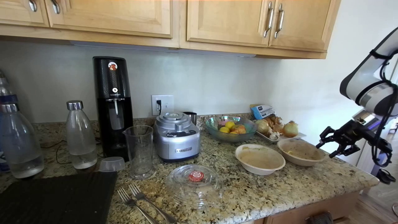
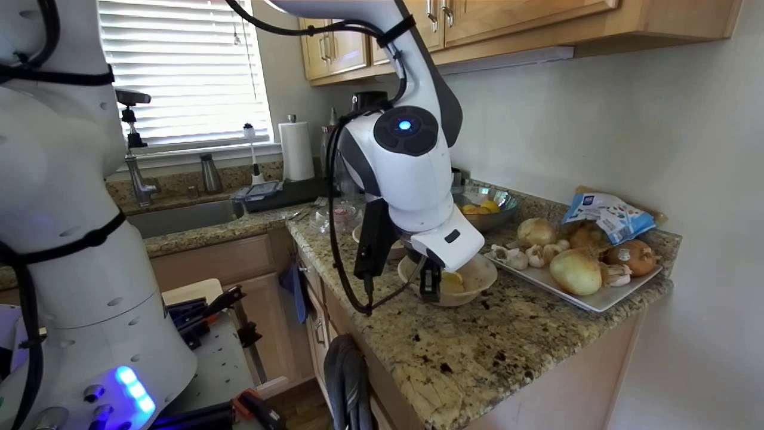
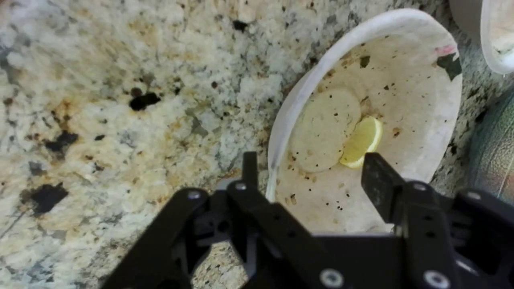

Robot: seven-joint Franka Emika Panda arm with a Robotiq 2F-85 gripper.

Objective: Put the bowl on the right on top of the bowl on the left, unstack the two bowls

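Note:
Two matching pale beige bowls stand apart, side by side on the granite counter. The left bowl (image 1: 260, 158) shows its cream inside; part of it shows at the upper right of the wrist view (image 3: 500, 36). The right bowl (image 1: 301, 152) holds a yellow lemon wedge (image 3: 363, 140) and fills the middle right of the wrist view (image 3: 409, 92). My gripper (image 1: 325, 151) is open and empty at the right bowl's outer side. In the wrist view, the gripper (image 3: 309, 156) has its left finger outside the rim and its right finger over the inside. Contact cannot be told.
A glass fruit bowl (image 1: 211, 127) stands behind the bowls. A white tray (image 2: 603, 301) with onions and garlic lies beside the right bowl. A clear dish with a red label (image 1: 196, 186), forks (image 1: 146, 202) and a food processor (image 1: 177, 146) are further left.

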